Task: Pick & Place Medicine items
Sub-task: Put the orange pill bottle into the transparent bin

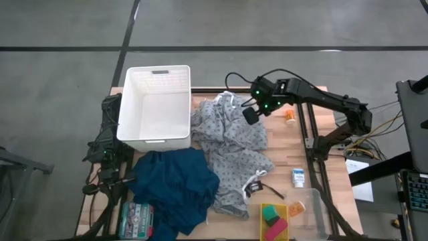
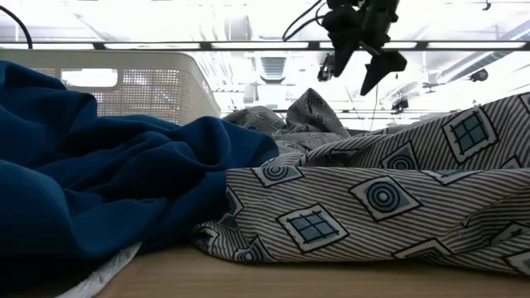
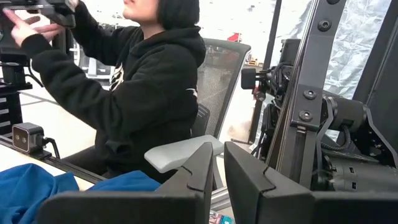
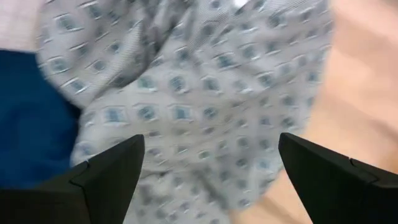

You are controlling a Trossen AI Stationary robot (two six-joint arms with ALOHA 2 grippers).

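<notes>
The small white carton with blue print lies on the table's right side, toward the near edge. One tiny orange piece lies at the far right, and another lies near the front right. My right gripper is open and empty, raised above the grey patterned cloth. It also shows high in the low view and low in the right wrist view. My left gripper is shut and empty, and its arm is folded at the table's left edge.
A white basket stands at the far left. A blue cloth lies heaped in front of it, beside the grey cloth. Green and pink blocks and a flat green-and-white box lie at the near edge. A person sits beyond the table.
</notes>
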